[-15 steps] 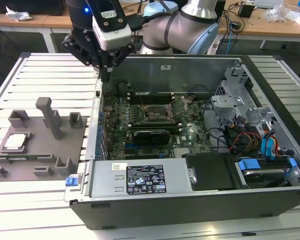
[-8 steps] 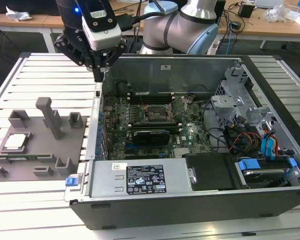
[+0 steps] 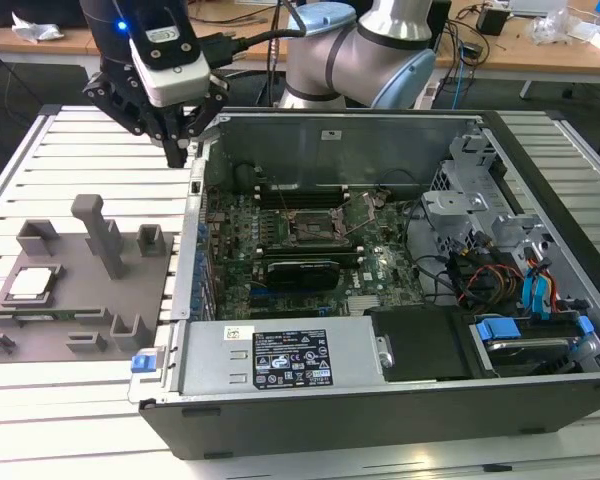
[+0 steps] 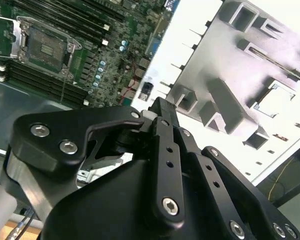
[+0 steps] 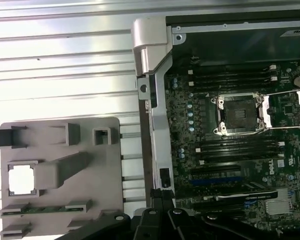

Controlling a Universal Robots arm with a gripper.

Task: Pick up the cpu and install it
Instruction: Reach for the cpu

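On the grey tray (image 3: 75,262): the cpu (image 3: 32,284) lies flat in a square recess, silver top up, at the tray's end toward the exterior view's left.
Gripper position: the gripper (image 3: 177,152) hangs above the slatted table (image 3: 80,400), just beside the far corner of the computer case (image 3: 280,420) and clear of the tray.
Gripper state: the fingers are drawn together to a point in the exterior view and meet in the second wrist view, with nothing between them. Judged closed and empty.
Governing relation: from the gripper, the cpu lies toward the exterior view's left and nearer that camera, well apart. The tray's upright post (image 3: 100,235) stands between the two.
Opposite direction: the socket (image 3: 315,228) sits open on the board inside the case, toward the exterior view's right of the gripper.
Long axis: none to report. The cpu is square, and its edges run parallel to the tray's edges in the first wrist view.
Nearer arm: one arm only, so no choice arises.
Count: one cpu, one tray, one open socket, one case, one gripper.
Task status: the cpu is not yet picked up, as judged from its seat in the tray.
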